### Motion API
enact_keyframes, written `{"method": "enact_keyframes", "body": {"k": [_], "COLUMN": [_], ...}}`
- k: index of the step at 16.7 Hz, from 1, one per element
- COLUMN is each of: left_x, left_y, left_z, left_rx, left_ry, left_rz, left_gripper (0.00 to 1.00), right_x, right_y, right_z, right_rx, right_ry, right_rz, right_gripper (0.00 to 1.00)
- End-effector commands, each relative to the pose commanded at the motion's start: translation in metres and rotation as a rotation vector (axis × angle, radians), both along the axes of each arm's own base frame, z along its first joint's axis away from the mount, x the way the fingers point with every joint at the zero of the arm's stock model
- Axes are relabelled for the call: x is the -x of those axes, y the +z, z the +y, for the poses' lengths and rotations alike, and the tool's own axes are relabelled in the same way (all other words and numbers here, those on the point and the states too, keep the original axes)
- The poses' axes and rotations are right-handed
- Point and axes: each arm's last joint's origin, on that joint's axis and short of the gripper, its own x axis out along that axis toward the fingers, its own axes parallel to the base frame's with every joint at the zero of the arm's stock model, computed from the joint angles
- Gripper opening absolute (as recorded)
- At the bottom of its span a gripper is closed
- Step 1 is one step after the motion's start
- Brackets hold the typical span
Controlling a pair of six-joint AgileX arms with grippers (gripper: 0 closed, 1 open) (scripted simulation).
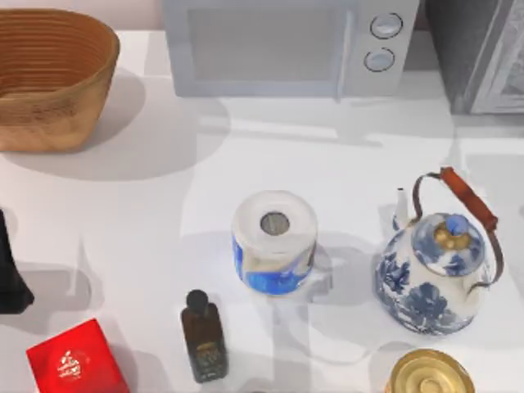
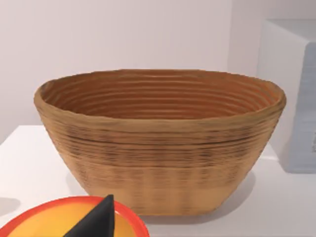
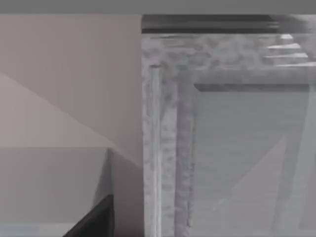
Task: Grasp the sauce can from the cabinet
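The sauce can is out of view. The cabinet is a dark grey box at the table's back right corner. Its pale grey framed door panel stands close in front of the right wrist camera. A dark piece of my right gripper shows low in that view, short of the cabinet's frame. My left gripper sits at the table's left edge as a dark shape. In the left wrist view its dark tip lies over a round orange thing with a red rim.
A woven basket stands at the back left, and a light grey microwave beside the cabinet. Nearer are a white paper roll in a blue-and-white wrapper, a blue-and-white teapot, a gold-lidded tin, a dark bottle and a red box.
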Motion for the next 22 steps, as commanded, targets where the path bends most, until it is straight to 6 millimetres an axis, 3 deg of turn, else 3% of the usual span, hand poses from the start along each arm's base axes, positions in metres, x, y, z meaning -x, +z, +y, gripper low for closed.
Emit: {"method": "enact_keyframes", "body": {"k": [4,8,11,18,22], "left_x": [0.000,0.000,0.000,0.000,0.000], "left_y": [0.000,0.000,0.000,0.000,0.000], "left_z": [0.000,0.000,0.000,0.000,0.000], "left_rx": [0.000,0.000,0.000,0.000,0.000], "left_ry": [0.000,0.000,0.000,0.000,0.000], "left_rz": [0.000,0.000,0.000,0.000,0.000], "left_gripper": [1.00,1.00,1.00,1.00,1.00], "right_x": [-0.043,-0.076,-0.088,-0.093,-0.130], "right_y": [0.063,0.098,0.108,0.109,0.110], "right_z": [0.013,0.025,0.030,0.030,0.035], "right_rx": [0.000,-0.001,-0.001,-0.003,-0.003], "right_ry": [0.000,0.004,0.006,0.005,0.004], "right_rz": [-0.011,-0.025,-0.027,-0.030,-0.020], "right_gripper": [1.00,1.00,1.00,1.00,1.00]}}
